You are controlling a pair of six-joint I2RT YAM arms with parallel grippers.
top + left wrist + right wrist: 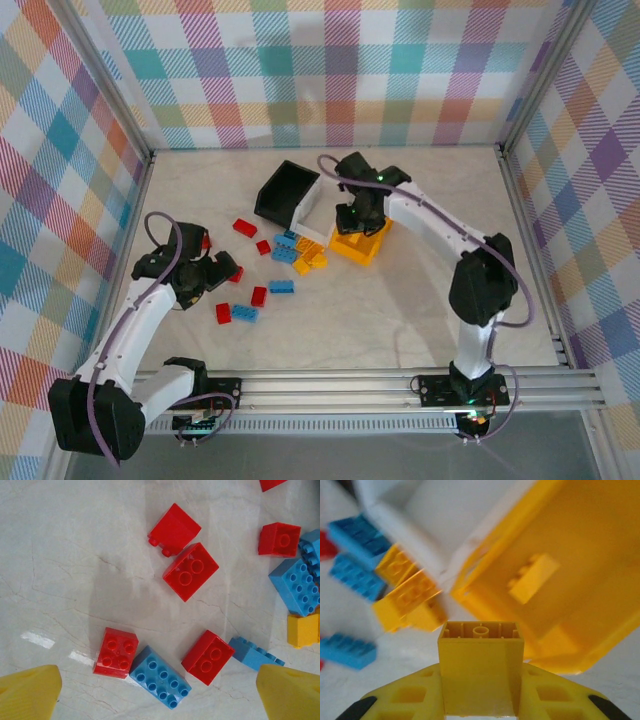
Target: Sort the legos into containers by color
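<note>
My right gripper is shut on a yellow lego, held just short of the yellow container, which has one yellow lego inside. In the top view the right gripper hangs at that yellow container's left side. The white container and black container sit together behind the pile. My left gripper is open above a blue lego flanked by two red legos. Loose yellow legos and blue ones lie mid-table.
More red legos and a blue one lie beyond the left gripper. Metal frame posts and checked walls enclose the table. The rail with the arm bases runs along the near edge.
</note>
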